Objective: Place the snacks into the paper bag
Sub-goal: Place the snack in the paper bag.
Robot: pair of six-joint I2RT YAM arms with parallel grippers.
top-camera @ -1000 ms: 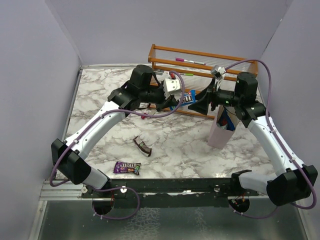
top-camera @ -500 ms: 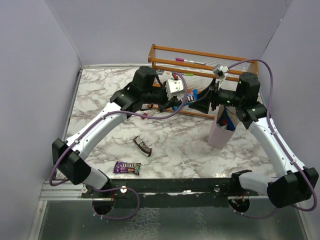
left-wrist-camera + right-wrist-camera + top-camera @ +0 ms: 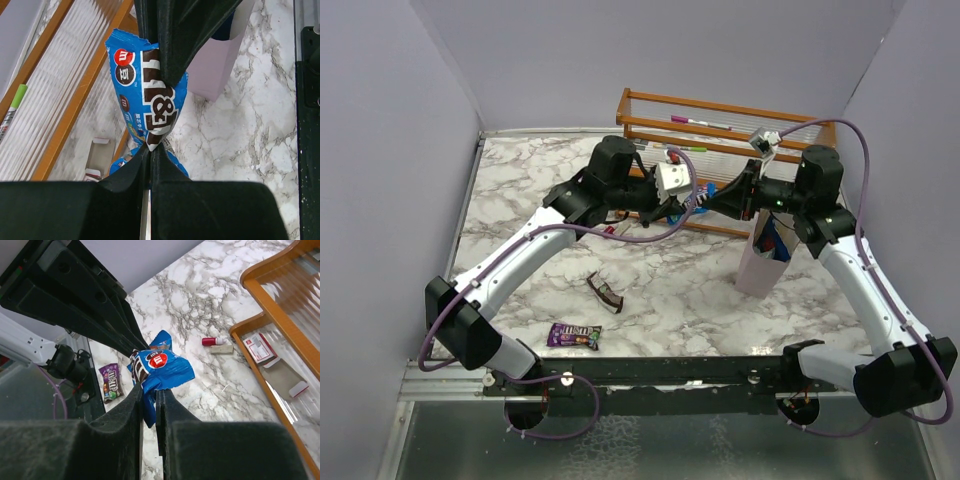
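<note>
You have left hand [image 3: 150,152] and right hand [image 3: 148,390] both pinching the blue packet [image 3: 152,95] mid-air before the rack [image 3: 700,104], long axis spanning them left-right; paper bag [image 3: 757,262] stands just right and nearer, right arm closest.

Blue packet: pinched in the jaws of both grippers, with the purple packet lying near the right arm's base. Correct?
No: the purple packet lies near the left arm's base, per the top external view. The left gripper and right gripper do pinch the blue packet.
</note>
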